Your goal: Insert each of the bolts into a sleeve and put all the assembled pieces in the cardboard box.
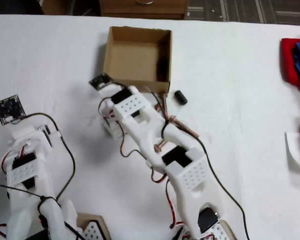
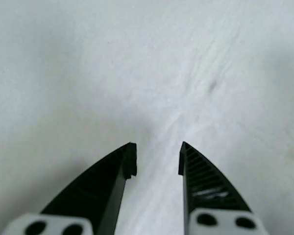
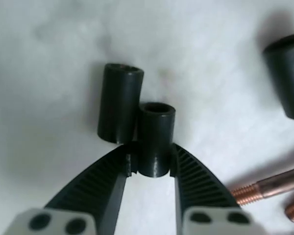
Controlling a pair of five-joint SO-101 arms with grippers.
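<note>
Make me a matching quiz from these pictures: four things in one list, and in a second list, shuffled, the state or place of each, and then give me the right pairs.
Things:
1. left gripper
2. right gripper
3. cardboard box
4. copper bolts

States or places:
A. brown, open at the top
B. open, holding nothing
C. lying on the white table
D. shut on a black sleeve

Pairs: 1-B, 2-D, 3-A, 4-C.
</note>
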